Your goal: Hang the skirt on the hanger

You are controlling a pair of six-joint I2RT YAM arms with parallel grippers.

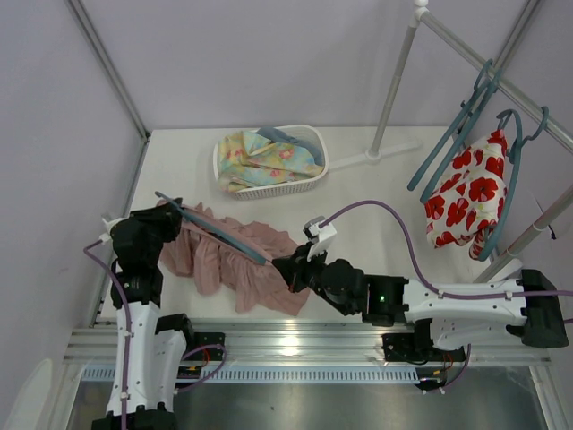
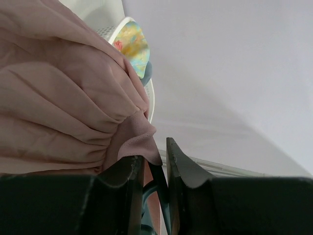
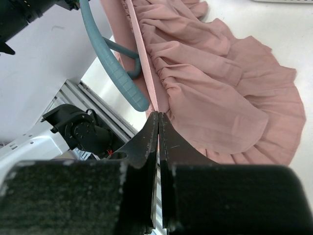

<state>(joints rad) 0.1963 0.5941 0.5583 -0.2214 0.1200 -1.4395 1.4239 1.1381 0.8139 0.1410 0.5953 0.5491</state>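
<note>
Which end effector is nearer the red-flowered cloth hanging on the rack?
Right. The right end effector pinches the skirt at its right end, left of the red-flowered cloth. The left end effector is farther left, at the skirt's other end.

Your left arm [image 1: 134,349] and right arm [image 1: 457,305] show white link shells and black joint housings. A purple cable [image 1: 372,203] runs along each arm. The fingers [image 3: 142,147] of your right gripper [image 3: 157,115] are matte black, wedge-shaped, lightly scuffed.
</note>
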